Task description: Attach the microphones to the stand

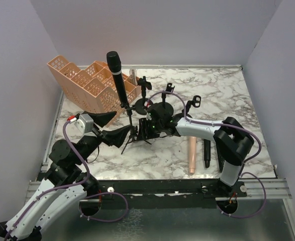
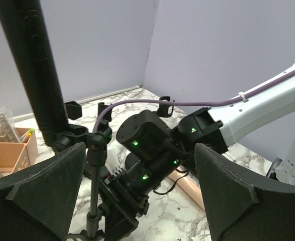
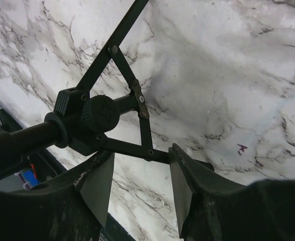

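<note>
1 black microphone (image 1: 116, 75) clipped atop stand (image 1: 129, 118); pink microphone (image 1: 192, 155) and others lie on table (image 1: 237, 95). Right end effector (image 3: 139, 186) closing, straddling tripod brace (image 3: 142, 108), likely to steady stand; left end effector (image 2: 139, 170) released alongside.

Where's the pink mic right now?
In the top view, the pink mic lies flat on the table at near right, just left of a black mic.

A peach organizer (image 1: 89, 83) sits on the marble table (image 1: 227, 90), perhaps holding pens (image 2: 29, 133).
</note>
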### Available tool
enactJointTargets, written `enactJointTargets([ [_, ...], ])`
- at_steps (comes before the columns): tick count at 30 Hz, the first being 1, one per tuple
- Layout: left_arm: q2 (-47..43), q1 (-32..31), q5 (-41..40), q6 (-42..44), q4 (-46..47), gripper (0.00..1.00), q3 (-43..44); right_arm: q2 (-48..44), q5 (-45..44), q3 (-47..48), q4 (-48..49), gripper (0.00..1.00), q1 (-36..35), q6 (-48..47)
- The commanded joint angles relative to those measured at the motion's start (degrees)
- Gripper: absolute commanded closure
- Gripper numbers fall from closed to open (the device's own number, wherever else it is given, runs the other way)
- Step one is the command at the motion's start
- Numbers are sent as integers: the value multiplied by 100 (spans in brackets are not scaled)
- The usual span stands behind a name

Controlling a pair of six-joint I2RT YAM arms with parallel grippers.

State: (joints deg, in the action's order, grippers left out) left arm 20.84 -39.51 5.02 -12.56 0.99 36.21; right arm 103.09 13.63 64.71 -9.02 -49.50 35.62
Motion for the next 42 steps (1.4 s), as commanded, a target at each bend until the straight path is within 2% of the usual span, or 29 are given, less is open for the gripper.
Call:
enactJointTargets([
  [1,69,-31,515,50,304,12,92,308,322,223,414,50,-88,156],
  [7,73,-31,543,86,321,12,69,760,489,492,803,60,-148,235],
  [17,60,-31,482,47,328,12,-10,1592,626,1179,1314,71,-336,313],
  [26,143,-31,432,60,353,12,-29,1754,690,1233,1880,74,-401,353],
  [28,171,-31,398,52,379,12,-35,1667,700,1163,2029,72,-403,325],
  [30,196,-31,344,54,411,12,-50,1537,727,1158,1957,66,-403,281],
  [34,252,-29,191,12,482,11,-77,1038,391,869,1773,44,-403,219],
  [37,303,-31,39,-41,494,11,-71,341,82,391,1754,40,-363,267],
  [42,451,-31,-121,-190,587,10,-36,-896,-611,-288,1508,38,-301,92],
])
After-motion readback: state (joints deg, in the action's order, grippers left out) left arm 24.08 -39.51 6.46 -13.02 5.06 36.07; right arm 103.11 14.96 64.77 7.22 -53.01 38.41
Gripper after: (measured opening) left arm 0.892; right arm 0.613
